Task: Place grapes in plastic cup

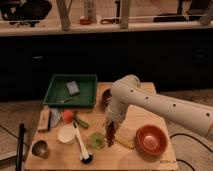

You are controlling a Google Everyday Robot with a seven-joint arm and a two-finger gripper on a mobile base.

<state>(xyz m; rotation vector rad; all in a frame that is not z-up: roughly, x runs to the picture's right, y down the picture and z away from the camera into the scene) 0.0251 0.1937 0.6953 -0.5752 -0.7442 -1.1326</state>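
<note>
The grapes (110, 136), a small dark red bunch, hang from my gripper (111, 129) just above the wooden table (60, 161). The gripper is shut on their top end. The white arm reaches in from the right. The light green plastic cup (96, 140) stands upright on the table just left of the grapes, very close to them. The lower tip of the bunch sits at about the cup's rim height, beside it and not inside.
A red bowl (151, 139) stands to the right, with a yellow stick (125, 143) between it and the grapes. A white bowl (66, 134), a black brush (84, 152) and a grey metal cup (40, 148) are to the left. A green tray (71, 92) and a dark bowl (105, 95) stand behind.
</note>
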